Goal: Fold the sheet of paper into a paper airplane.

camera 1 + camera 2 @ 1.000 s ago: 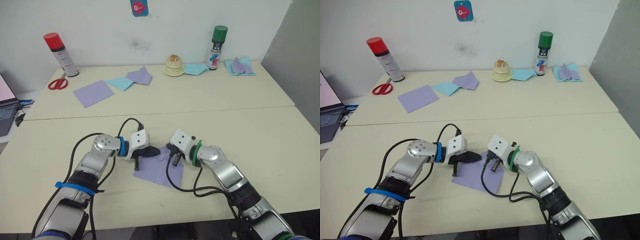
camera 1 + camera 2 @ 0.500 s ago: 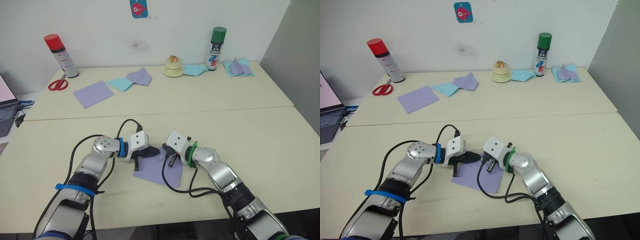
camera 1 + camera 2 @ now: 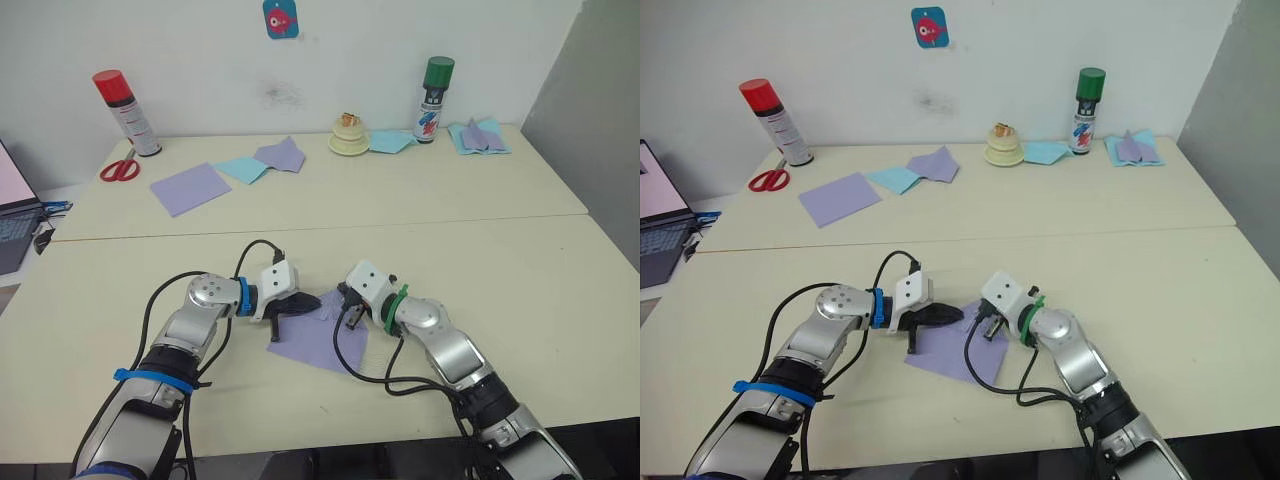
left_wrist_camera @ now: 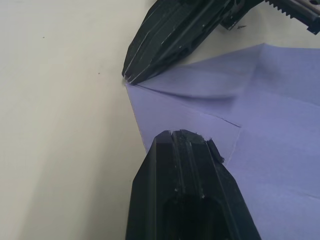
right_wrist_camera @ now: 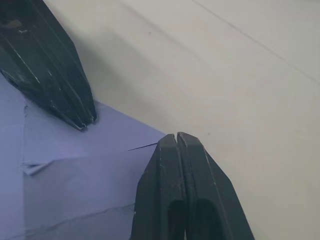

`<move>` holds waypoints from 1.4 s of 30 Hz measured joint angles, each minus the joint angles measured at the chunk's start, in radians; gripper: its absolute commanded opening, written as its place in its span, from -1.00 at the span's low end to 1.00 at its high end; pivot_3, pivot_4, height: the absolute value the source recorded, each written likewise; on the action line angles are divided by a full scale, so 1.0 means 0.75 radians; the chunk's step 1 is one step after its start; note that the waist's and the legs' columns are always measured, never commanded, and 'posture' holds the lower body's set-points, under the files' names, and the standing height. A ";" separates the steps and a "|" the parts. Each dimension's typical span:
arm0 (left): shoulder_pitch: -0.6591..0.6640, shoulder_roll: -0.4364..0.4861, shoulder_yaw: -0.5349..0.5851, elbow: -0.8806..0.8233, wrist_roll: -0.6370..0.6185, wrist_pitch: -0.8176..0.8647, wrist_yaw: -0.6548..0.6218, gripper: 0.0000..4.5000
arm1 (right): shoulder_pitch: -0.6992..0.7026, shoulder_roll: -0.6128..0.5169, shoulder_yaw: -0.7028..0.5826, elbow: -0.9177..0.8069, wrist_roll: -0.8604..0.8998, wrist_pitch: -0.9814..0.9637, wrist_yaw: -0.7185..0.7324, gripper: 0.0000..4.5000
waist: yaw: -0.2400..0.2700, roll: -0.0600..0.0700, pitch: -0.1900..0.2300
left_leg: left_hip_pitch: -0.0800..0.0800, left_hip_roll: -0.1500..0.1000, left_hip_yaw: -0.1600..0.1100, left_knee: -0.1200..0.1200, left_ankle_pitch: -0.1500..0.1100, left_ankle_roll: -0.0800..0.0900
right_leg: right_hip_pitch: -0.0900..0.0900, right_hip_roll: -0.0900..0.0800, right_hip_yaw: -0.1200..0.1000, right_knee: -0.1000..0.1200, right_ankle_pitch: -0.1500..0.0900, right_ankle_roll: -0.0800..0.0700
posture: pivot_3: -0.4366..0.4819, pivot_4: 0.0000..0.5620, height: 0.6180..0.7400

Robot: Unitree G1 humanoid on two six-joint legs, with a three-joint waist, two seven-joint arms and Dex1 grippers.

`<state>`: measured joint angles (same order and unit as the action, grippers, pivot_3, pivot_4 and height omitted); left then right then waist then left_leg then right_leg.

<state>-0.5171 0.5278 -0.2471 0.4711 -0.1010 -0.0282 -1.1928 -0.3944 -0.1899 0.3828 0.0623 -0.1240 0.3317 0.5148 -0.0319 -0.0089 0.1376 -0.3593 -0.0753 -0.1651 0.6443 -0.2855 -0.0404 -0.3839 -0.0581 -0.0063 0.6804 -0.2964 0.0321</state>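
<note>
1. Two cream tables [image 3: 520, 270] stand end to end in front of a white wall, and I am looking down on them.
2. I see the sheet of paper [image 3: 318, 340] lying flat on the near table, right between my two arms. It is lavender and has a fold line near its far corner.
3. My left gripper [image 3: 300, 303] is at the far left part of the sheet. In the left wrist view its two black fingers [image 4: 185, 200] are closed together over the paper, and my right gripper is at the paper's corner.
4. My right gripper [image 3: 350, 313] is at the far right edge of the sheet. In the right wrist view its fingers [image 5: 185, 195] are pressed tight together with nothing between them, and their tips sit at the paper's edge.
5. On the far table I see a red-capped spray can [image 3: 124, 111], red scissors [image 3: 119, 168], a smooth lavender square [image 3: 190, 188], a green-capped spray can [image 3: 435, 86] and some light-blue sheets [image 3: 243, 167].
6. A laptop [image 3: 662, 215] sits at the left side.
</note>
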 measured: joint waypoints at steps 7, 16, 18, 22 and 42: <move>0.000 -0.010 0.012 -0.015 -0.012 0.043 0.002 -0.99 | -0.001 -0.003 0.028 0.001 -0.004 -0.029 0.052 -1.00 | 0.000 0.000 0.000 | 0.000 0.000 0.000 0.000 0.000 0.000 | 0.000 0.000 0.000 0.000 0.000 0.000 | -0.05 -0.47 1.00; 0.000 -0.014 0.020 -0.015 -0.013 0.080 0.005 -0.99 | -0.034 -0.011 0.069 0.031 -0.029 0.020 0.078 -1.00 | 0.001 0.000 0.000 | 0.000 0.000 -0.001 0.000 0.000 0.000 | 0.000 0.001 0.000 0.000 0.000 0.000 | -0.05 -0.47 1.00; 0.001 -0.013 0.022 -0.017 -0.013 0.087 0.006 -0.99 | -0.042 -0.011 0.070 0.031 -0.030 0.036 0.086 -1.00 | 0.001 0.000 0.000 | 0.001 0.000 -0.001 0.000 0.000 0.000 | 0.000 0.001 0.000 0.000 0.000 0.000 | -0.05 -0.47 1.00; 0.023 0.018 0.036 -0.044 -0.023 0.107 0.004 -0.99 | -0.053 -0.010 0.089 0.030 -0.031 0.042 0.097 -1.00 | -0.003 0.000 0.000 | 0.001 0.001 -0.001 0.000 0.000 0.000 | 0.000 0.002 0.001 0.000 0.000 0.000 | -0.05 -0.47 1.00; 0.183 0.256 0.174 -0.322 -0.185 0.338 -0.107 -0.99 | -0.071 -0.009 0.110 0.032 -0.030 0.038 0.120 -1.00 | -0.020 -0.006 0.004 | 0.014 0.000 0.005 -0.018 0.000 0.000 | -0.005 0.005 0.025 -0.001 0.000 -0.001 | -0.05 -0.47 1.00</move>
<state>-0.3800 0.7200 -0.1168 0.2298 -0.2400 0.2253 -1.2728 -0.4480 -0.1969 0.4653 0.0862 -0.1465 0.3600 0.6047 -0.0469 -0.0130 0.1405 -0.3491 -0.0753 -0.1613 0.6306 -0.2856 -0.0404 -0.3875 -0.0544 0.0128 0.6797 -0.2961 0.0315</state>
